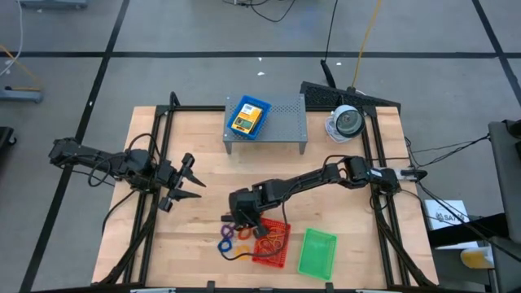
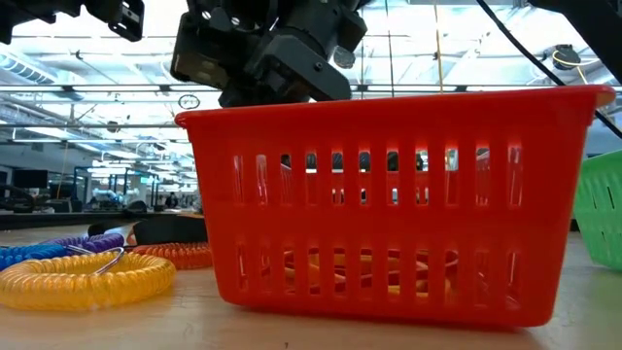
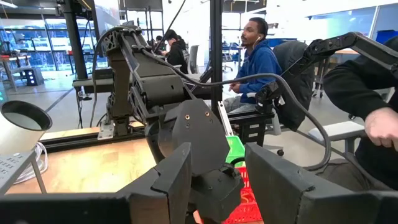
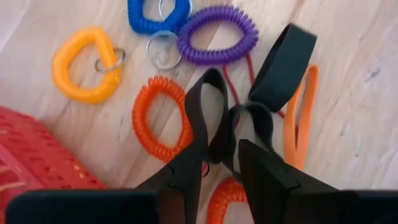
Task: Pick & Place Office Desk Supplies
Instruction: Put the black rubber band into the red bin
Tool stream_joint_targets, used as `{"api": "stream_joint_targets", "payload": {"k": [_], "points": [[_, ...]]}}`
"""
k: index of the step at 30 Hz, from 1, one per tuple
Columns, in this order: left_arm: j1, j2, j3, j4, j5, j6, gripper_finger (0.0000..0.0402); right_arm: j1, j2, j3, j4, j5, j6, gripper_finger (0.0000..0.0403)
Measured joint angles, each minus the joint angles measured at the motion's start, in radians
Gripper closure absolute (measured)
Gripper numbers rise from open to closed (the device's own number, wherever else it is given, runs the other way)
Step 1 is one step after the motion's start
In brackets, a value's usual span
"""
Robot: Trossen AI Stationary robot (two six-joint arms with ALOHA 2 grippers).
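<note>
My right gripper [image 4: 231, 152] points down over the loose supplies left of the red mesh tray [image 1: 273, 242] and is part open around a black band with two loops. Around it lie an orange coil ring [image 4: 158, 118], a yellow one [image 4: 84, 65], a blue one [image 4: 158, 15], a purple one [image 4: 217, 34] and reddish rubber bands [image 4: 301, 118]. The green tray [image 1: 317, 252] sits right of the red one. A yellow meter in a blue tray lies on the grey shelf. My left gripper [image 1: 189, 181] waits open at the table's left. My right gripper holds its two fingers apart over the black band's narrow middle [image 4: 233, 134], coming from above and pointing down. The two black loops [image 4: 283, 59] stick out beyond the fingertips over the rubber bands.
The grey perforated shelf [image 1: 281, 122] stands at the far middle, with a round white-and-grey device [image 1: 348, 122] to its right. In the low view the red tray [image 2: 389, 194] fills the foreground. People sit beyond the table in the left wrist view [image 3: 255, 56].
</note>
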Motion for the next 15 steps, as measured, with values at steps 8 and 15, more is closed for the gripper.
{"api": "stream_joint_targets", "payload": {"k": [8, 15], "points": [[0.000, 0.000, 0.000, 0.000, 0.000, 0.000, 0.0245, -0.010, 0.000, 0.000, -0.029, 0.000, -0.008, 0.0301], [0.000, 0.000, 0.000, 0.000, 0.000, 0.000, 0.0245, -0.013, 0.000, 0.000, -0.027, 0.000, -0.008, 0.0301]]}}
